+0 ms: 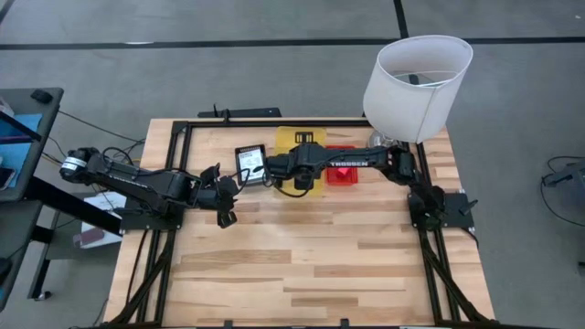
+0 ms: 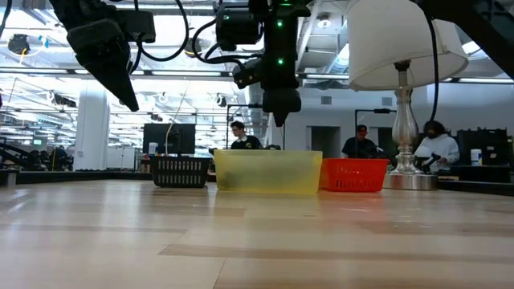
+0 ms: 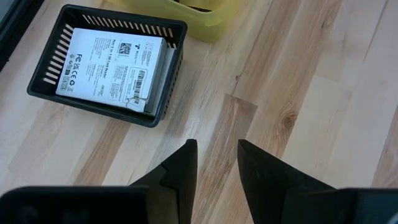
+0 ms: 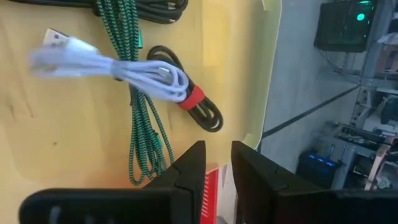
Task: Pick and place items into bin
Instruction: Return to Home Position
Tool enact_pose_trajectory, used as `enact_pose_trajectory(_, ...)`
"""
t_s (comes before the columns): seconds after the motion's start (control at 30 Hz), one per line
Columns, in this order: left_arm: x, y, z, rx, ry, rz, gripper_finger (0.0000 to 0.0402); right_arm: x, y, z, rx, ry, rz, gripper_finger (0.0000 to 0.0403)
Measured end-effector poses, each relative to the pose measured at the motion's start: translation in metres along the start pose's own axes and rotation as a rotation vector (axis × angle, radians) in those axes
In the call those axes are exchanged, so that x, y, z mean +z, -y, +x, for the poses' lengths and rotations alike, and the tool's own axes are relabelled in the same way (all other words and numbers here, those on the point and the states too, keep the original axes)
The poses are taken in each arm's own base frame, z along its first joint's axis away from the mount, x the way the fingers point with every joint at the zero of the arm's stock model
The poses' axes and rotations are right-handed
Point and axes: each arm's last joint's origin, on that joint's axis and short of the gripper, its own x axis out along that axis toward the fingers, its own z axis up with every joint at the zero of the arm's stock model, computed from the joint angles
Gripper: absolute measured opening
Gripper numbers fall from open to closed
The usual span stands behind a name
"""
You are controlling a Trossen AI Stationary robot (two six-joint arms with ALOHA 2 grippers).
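Observation:
The yellow bin (image 4: 74, 124) holds a green-and-black braided cable (image 4: 140, 118), a white cable (image 4: 118, 68) and a black cable coil with a red tie (image 4: 193, 99), all lying on its floor. My right gripper (image 4: 217, 155) hangs above this bin (image 1: 300, 144), open by a narrow gap and holding nothing; in the low view it (image 2: 281, 112) points down, clear of the rim. White labelled flat packs (image 3: 109, 62) lie in a black slatted basket (image 3: 168, 93). My left gripper (image 3: 216, 155) hovers over bare wood on the near side of that basket (image 1: 249, 161), open and holding nothing.
A red bin (image 1: 343, 174) stands right of the yellow one. A white-shaded lamp (image 1: 416, 68) stands at the far right corner. The near half of the wooden table (image 1: 302, 274) is bare. People sit at desks in the room behind (image 2: 434, 144).

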Motion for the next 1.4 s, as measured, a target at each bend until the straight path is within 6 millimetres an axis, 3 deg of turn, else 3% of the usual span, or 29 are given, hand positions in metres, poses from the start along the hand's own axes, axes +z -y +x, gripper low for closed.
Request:
enact_pose_trajectory(0.33, 0.000, 0.000, 0.000, 0.000, 0.000, 0.000, 0.0107, 0.000, -0.005, -0.004, 0.000, 0.000, -0.016, 0.0074)
enact_pose_trajectory(0.6, 0.000, 0.000, 0.000, 0.000, 0.000, 0.000, 0.0107, 0.000, -0.022, -0.018, 0.003, 0.015, -0.020, 0.0074)
enact_pose_trajectory(0.8, 0.000, 0.000, 0.000, 0.000, 0.000, 0.000, 0.0107, -0.009, -0.043, -0.034, 0.015, -0.037, 0.092, 0.0074)
enact_pose_trajectory(1.0, 0.000, 0.000, 0.000, 0.000, 0.000, 0.000, 0.0107, -0.011, -0.074, -0.055, 0.293, -0.049, 0.128, 0.0074)
enact_pose_trajectory(1.2, 0.000, 0.000, 0.000, 0.000, 0.000, 0.000, 0.0107, 0.006, -0.103, -0.076, 0.561, 0.137, 0.108, 0.0074)
enact_pose_trajectory(1.4, 0.000, 0.000, 0.000, 0.000, 0.000, 0.000, 0.0107, 0.016, -0.123, -0.098, 0.721, 0.298, 0.085, 0.0074)
